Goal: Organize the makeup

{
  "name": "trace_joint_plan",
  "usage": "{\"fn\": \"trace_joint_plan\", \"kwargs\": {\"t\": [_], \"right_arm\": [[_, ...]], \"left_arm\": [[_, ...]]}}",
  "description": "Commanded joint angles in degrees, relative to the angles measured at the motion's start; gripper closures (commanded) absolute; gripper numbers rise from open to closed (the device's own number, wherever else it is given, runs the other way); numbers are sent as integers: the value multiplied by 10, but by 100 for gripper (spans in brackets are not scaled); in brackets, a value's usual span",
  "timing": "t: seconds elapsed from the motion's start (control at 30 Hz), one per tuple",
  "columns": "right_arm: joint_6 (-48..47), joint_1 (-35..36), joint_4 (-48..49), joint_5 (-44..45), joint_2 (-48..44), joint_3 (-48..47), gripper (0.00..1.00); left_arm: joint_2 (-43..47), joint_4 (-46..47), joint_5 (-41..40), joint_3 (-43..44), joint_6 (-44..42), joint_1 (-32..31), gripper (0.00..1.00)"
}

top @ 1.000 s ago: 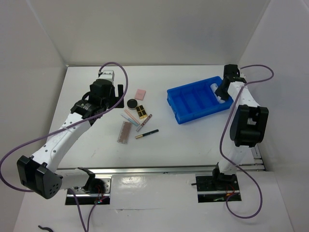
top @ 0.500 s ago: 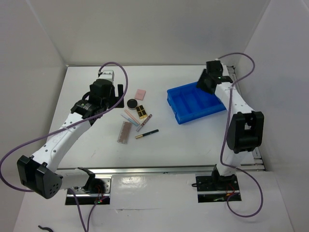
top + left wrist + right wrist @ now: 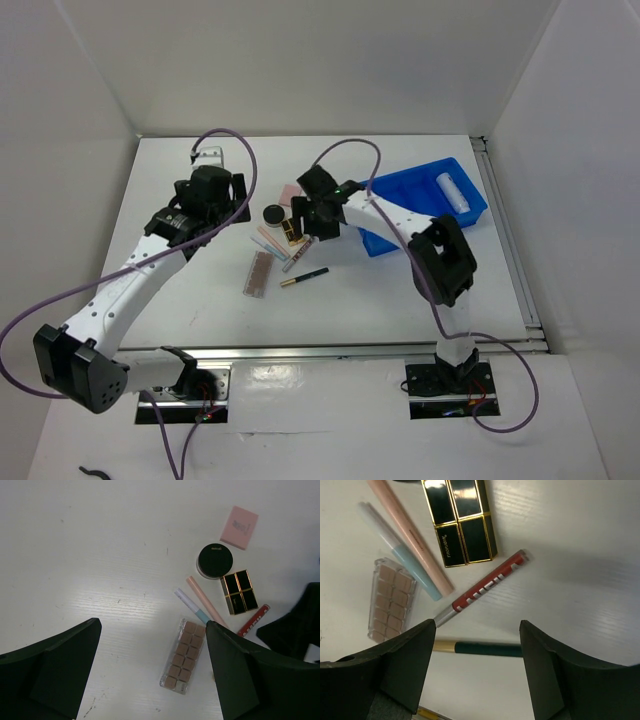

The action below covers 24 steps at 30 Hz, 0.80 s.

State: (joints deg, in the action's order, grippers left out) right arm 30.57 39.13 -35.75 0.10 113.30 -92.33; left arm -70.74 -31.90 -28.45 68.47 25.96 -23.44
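Pick step. My right end effector [image 3: 477,650] hangs wide open and empty over the red pencil [image 3: 482,586], mid-worktop [image 3: 400,290] beside the black-and-gold palette [image 3: 462,522]. Next I'd drop, straddle the pencil, close, and carry it right to the blue tray [image 3: 470,215], where the white tube [image 3: 452,190] lies. My left end effector [image 3: 152,665] is open, empty.

I see the white worktop [image 3: 400,290] carrying a loose cluster left of centre. The pink square pad [image 3: 239,527] lies farthest, with the round black compact [image 3: 215,560] near it and the black-and-gold palette [image 3: 240,591] just beside that. Two thin pencils, pink [image 3: 206,600] and pale blue [image 3: 191,605], lie side by side. A red stick [image 3: 482,590], a green-and-gold pencil [image 3: 480,648] and the brownish-pink rectangular palette [image 3: 183,656] lie nearest. The blue tray [image 3: 415,190] sits to the right.
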Motion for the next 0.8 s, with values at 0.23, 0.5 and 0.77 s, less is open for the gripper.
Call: {"fn": "trace_joint_plan", "kwargs": {"t": [0.23, 0.5, 0.77], "right_arm": [[73, 23, -31, 1, 117, -89, 30], [106, 40, -93, 103, 177, -142, 45], [128, 40, -100, 133, 166, -114, 70]], "left_arm": [[29, 0, -1, 4, -11, 2, 0], [29, 5, 5, -3, -21, 2, 0], [29, 5, 5, -3, -27, 2, 0]]}}
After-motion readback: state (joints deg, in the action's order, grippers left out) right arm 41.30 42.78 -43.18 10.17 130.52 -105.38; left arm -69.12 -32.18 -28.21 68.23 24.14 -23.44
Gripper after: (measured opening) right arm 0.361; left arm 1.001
